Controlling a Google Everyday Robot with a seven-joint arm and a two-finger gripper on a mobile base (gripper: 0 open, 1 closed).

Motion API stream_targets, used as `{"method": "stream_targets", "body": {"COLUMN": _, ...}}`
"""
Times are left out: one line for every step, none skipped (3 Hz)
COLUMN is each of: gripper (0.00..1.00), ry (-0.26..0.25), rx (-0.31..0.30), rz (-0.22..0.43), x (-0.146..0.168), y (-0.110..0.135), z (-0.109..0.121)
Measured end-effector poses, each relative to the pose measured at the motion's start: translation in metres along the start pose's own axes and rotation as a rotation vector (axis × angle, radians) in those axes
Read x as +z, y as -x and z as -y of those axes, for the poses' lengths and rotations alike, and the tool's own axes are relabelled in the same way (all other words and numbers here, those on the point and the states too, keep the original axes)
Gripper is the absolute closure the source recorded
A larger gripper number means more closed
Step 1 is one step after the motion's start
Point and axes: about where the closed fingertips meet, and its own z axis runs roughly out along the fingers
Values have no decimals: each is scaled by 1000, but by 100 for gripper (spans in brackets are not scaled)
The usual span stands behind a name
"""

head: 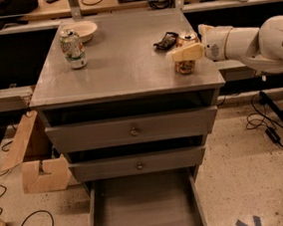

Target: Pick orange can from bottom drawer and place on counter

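Since the orange can (pixel 184 67) stands on the counter (pixel 127 66) near its right front corner, and the bottom drawer (pixel 94 215) hangs open with nothing in it, the task looks nearly done. The gripper (pixel 185 53) sits around the can; grasping or released, I cannot tell. What is left is to let go and draw away. A black thing (pixel 165 40) lies just beside, while a green-and-white can (pixel 72 47) and a bowl (pixel 84 29) stand well apart

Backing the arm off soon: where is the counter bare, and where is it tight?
Bare: counter middle and front left, between green-and-white can and orange can. Crowded: right side, gripper at the orange can, dark object just behind; bowl back left.
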Motion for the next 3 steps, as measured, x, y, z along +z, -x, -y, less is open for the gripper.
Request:
{"method": "stream_targets", "body": {"gripper": 0, "ry": 22, "rx": -60, "rz": 23, "x": -8, "y": 16, "z": 7}}
{"method": "stream_targets", "body": {"gripper": 0, "ry": 37, "rx": -202, "rz": 29, "x": -50, "y": 43, "z": 14}}
{"method": "stream_targets", "body": {"gripper": 0, "ry": 8, "rx": -313, "rz": 16, "x": -106, "y": 65, "z": 15}}
